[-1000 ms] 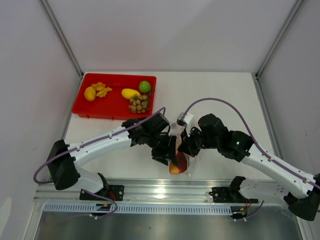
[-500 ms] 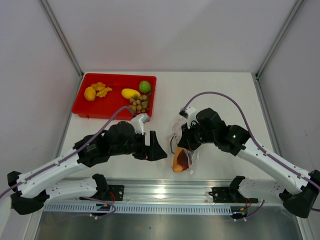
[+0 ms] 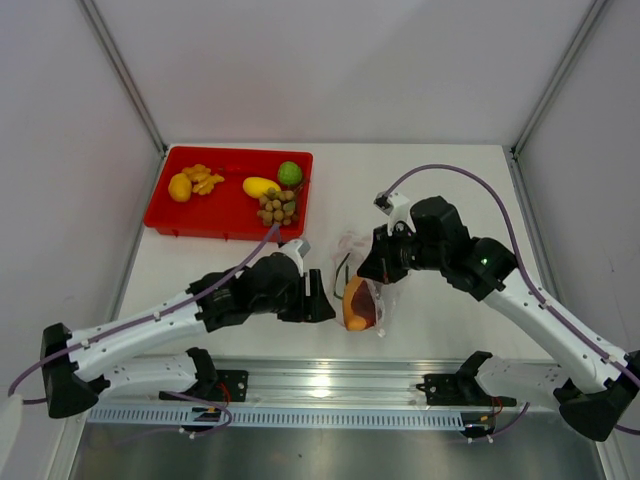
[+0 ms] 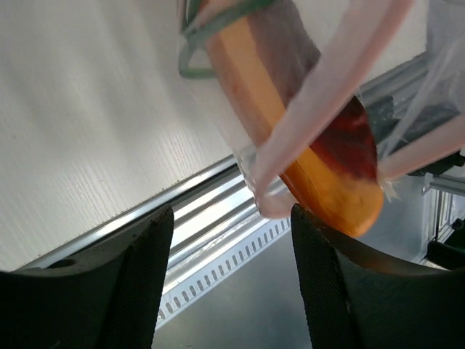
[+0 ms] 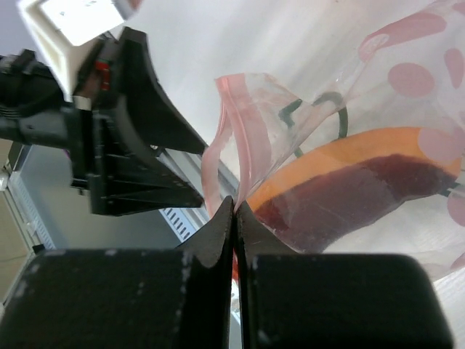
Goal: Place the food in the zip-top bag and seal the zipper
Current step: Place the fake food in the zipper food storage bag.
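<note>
Progress: we pinch zip-top bag (image 3: 378, 298) rim in clamped right gripper (image 5: 234, 200), orange piece (image 3: 352, 306) inside; left gripper (image 4: 231, 218) spread, empty. Beyond it, lemon (image 3: 180, 187), lime (image 3: 290, 173), mango (image 3: 260, 186), nut cluster (image 3: 277, 207) unbagged; zipper (image 4: 327, 98) unsealed.

The left arm (image 3: 180, 315) lay low and outstretched, its left gripper (image 3: 318, 300) spread wide and empty. The right arm (image 3: 520, 300) arched over, right gripper (image 3: 368, 268) pinching the zip-top bag (image 3: 366, 305).

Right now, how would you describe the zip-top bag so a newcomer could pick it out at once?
From the red tray at the far left of the table, come toward the middle of the near edge. There the right fingers pinch the zip-top bag. It alone is clear and crinkly, with a pink strip at its mouth and an orange and dark-red food piece inside.
</note>
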Robot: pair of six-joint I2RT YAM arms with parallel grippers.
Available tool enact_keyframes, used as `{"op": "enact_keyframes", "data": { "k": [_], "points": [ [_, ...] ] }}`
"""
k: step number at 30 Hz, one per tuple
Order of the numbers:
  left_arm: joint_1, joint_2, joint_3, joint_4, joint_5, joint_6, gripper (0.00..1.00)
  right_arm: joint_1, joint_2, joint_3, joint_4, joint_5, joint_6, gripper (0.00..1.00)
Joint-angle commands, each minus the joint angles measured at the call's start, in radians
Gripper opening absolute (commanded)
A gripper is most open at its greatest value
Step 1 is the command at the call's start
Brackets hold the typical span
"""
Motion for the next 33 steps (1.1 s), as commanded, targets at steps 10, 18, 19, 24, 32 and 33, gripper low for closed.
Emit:
{"op": "enact_keyframes", "data": {
  "k": [10, 18, 19, 24, 32, 33],
  "points": [
    [-0.003, 0.188, 0.104, 0.091, 0.036, -0.001, 0.38, -0.009, -0.052, 0.043, -0.003, -0.009, 0.025, 0.00],
    [0.023, 0.237, 0.420, -0.007, 0.148, 0.135, 0.01, -0.026, -0.052, 0.096, -0.086, 0.212, -0.009, 0.00],
    [0.023, 0.251, 0.477, -0.048, 0.147, 0.154, 0.01, -0.026, -0.048, 0.116, -0.132, 0.261, -0.024, 0.00],
    [0.039, 0.339, 0.855, -0.239, 0.178, 0.225, 0.00, -0.027, -0.035, 0.289, -0.253, 0.488, -0.098, 0.00],
    [0.111, 0.349, 0.710, -0.147, 0.297, 0.191, 0.00, -0.032, -0.080, 0.313, -0.293, 0.490, -0.103, 0.00],
    [0.117, 0.352, 0.690, -0.142, 0.275, 0.188, 0.01, -0.033, -0.082, 0.291, -0.287, 0.490, -0.103, 0.00]
  ]
}}
